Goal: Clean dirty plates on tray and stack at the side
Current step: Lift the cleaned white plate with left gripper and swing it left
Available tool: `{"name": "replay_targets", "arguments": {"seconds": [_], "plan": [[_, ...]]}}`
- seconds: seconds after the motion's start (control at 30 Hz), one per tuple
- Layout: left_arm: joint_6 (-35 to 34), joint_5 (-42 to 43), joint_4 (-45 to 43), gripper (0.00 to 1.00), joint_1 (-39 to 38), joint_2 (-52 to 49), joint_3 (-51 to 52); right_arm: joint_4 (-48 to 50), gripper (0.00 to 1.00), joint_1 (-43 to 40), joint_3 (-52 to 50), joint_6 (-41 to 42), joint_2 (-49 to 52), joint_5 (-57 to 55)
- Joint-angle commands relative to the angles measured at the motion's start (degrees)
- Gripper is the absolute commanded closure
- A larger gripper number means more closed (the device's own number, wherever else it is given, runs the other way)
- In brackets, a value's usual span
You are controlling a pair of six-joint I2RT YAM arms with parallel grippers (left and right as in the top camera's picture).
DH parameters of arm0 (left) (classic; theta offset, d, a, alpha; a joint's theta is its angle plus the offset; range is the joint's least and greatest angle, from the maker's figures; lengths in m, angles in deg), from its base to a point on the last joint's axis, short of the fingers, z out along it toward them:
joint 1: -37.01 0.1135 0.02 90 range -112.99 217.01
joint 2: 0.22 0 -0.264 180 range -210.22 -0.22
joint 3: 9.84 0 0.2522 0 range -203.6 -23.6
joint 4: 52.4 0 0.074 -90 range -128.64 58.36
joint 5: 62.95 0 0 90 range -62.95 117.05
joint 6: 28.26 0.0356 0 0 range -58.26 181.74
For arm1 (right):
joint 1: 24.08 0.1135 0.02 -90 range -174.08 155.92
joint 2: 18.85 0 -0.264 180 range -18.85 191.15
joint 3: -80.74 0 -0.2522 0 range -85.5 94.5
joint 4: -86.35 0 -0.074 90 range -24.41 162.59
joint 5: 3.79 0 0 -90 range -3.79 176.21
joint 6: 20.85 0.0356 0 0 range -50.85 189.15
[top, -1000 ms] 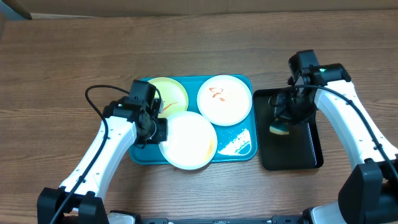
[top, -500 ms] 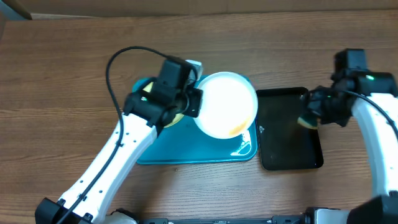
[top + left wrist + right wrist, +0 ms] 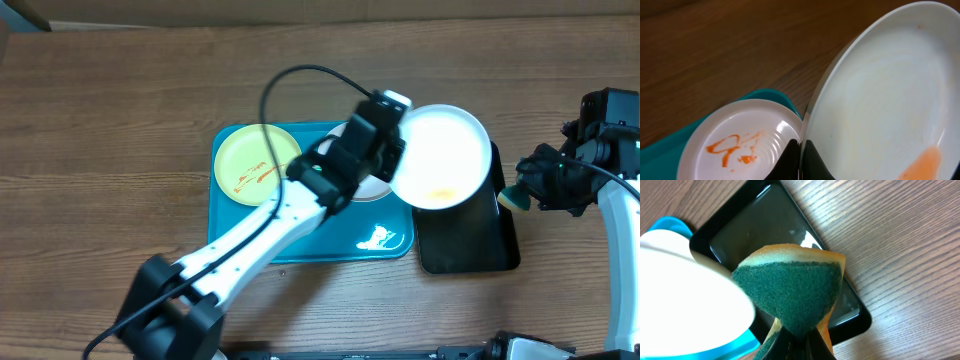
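Note:
My left gripper (image 3: 393, 160) is shut on the rim of a white plate (image 3: 442, 155) and holds it raised over the black tray's far end. The left wrist view shows the jaws (image 3: 801, 152) pinching that plate (image 3: 880, 95), which has an orange smear (image 3: 925, 162). A second white plate (image 3: 740, 145) with orange smears lies on the turquoise tray (image 3: 300, 235), mostly hidden under my arm in the overhead view. The yellow-green plate (image 3: 258, 165), smeared, lies at the tray's left. My right gripper (image 3: 522, 195) is shut on a green-and-yellow sponge (image 3: 795, 287), right of the held plate.
A narrow black tray (image 3: 468, 240) lies right of the turquoise tray and also shows in the right wrist view (image 3: 765, 230). The left arm's cable loops above the tray. Wooden table all round.
My left arm lifted the white plate from the tray's front and carried it right, above the black tray. My right gripper moved right off the black tray with the sponge.

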Motion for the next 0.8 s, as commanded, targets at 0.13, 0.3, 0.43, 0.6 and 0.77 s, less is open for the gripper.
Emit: {"name": "replay_targets", "arguments": {"seconds": [0.13,0.3,0.43,0.6,0.77], "plan": [[0.83,-9.55,-8.09,0.96,-3.76,-5.33,-0.85,-0.92,0.96,-0.28,0.09,-0.57,-0.96,0.66],[8.61,-19.02,-11.56,0.96,-5.92,-6.60,-0.85,-1.20,0.96,-0.28,0.09,-0.59,-0.96,0.66],[13.66,-20.26,-14.86,0.96,-7.56,-6.60,-0.85,-1.29,0.96,-0.28,0.09,-0.59,-0.96,0.66],[17.20,-24.46,-15.19,0.96,-9.62,-6.60,-0.85,-1.42,0.96,-0.28,0.09,-0.59,-0.96,0.63],[18.93,-25.66,-15.19,0.96,-9.94,-6.62,-0.85,-1.42,0.96,-0.28,0.09,-0.57,-0.96,0.63]]}}
